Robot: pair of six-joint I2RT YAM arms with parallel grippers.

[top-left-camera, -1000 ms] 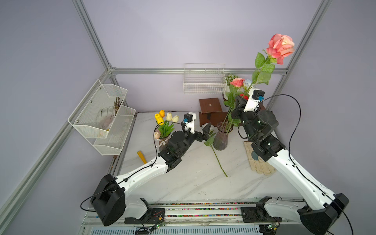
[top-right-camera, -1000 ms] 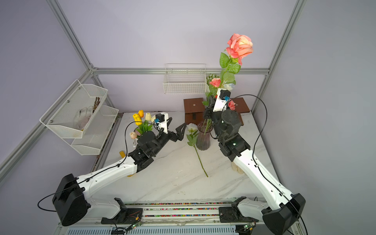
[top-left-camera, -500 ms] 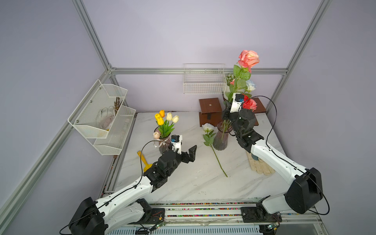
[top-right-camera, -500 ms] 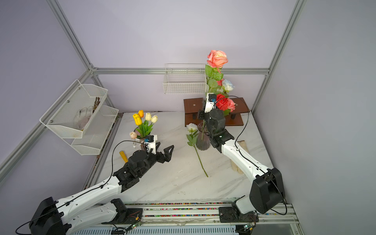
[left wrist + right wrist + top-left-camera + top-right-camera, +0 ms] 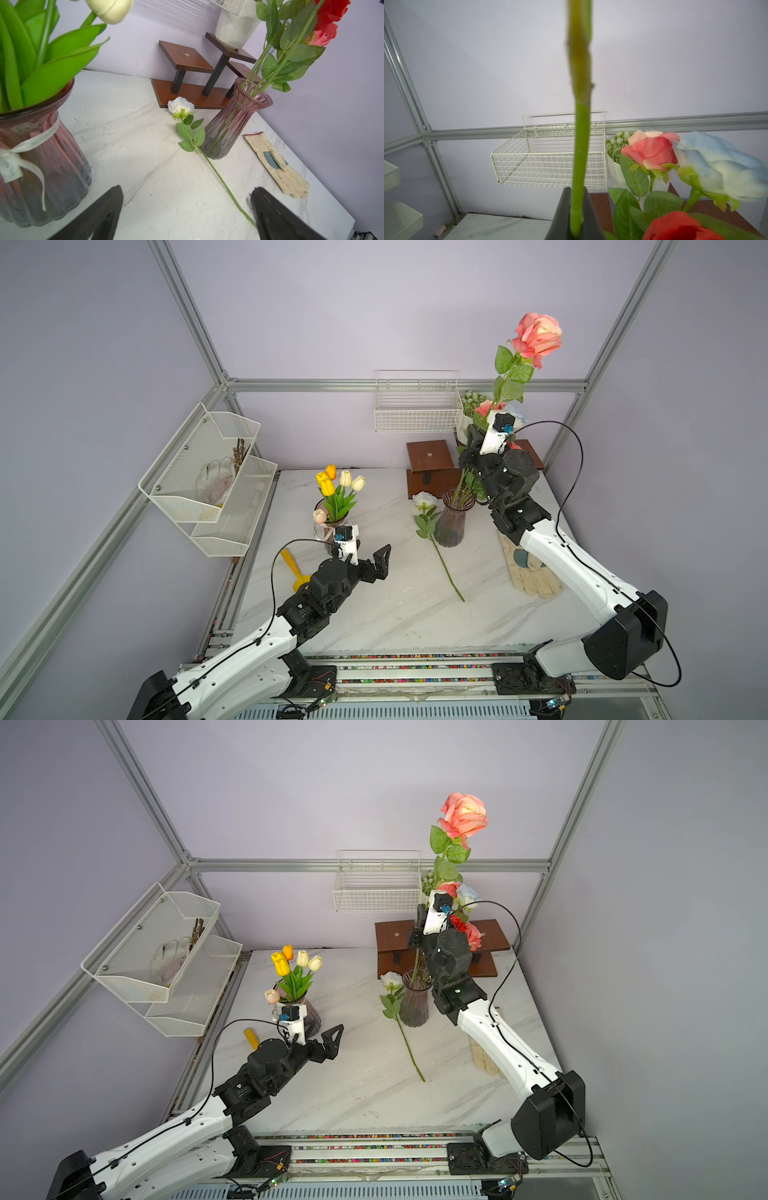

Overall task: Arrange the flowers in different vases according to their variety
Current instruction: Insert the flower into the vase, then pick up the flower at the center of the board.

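My right gripper (image 5: 576,190) is shut on the green stem (image 5: 580,145) of a tall pink rose (image 5: 537,334) (image 5: 463,814), held upright above the slim ribbed vase (image 5: 453,518) (image 5: 232,124). Red, pink and white-blue roses (image 5: 652,149) stand in that vase. A white rose (image 5: 424,500) (image 5: 180,105) lies on the table, its leaves against the slim vase. Yellow, orange and cream tulips (image 5: 336,485) fill the wide ribboned vase (image 5: 41,166). My left gripper (image 5: 380,562) (image 5: 186,189) hangs open and empty just in front of the wide vase.
A cream glove (image 5: 532,572) lies under my right arm. A stepped wooden stand (image 5: 430,456) with a white potted plant (image 5: 471,400) stands at the back. A wire basket (image 5: 417,406) hangs on the back wall, wire shelves (image 5: 208,472) on the left wall. A yellow trowel (image 5: 295,570) lies front left.
My left gripper has drawn back from beside the slim vase to the front of the wide vase. The held pink rose dipped half a second ago and stands high again.
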